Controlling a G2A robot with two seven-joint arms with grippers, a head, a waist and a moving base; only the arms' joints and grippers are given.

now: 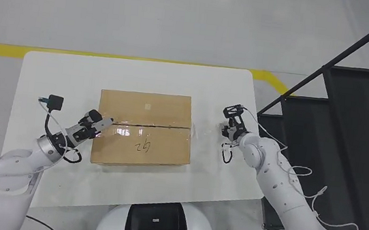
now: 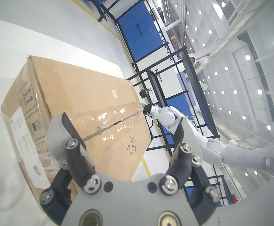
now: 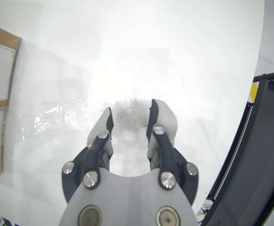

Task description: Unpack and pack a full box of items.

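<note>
Top view: one taped box (image 1: 143,129) on one table (image 1: 52,72).

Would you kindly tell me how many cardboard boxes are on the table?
1: the taped cardboard box at the middle of the table, between the left gripper and the right gripper; its contents are hidden.
</note>
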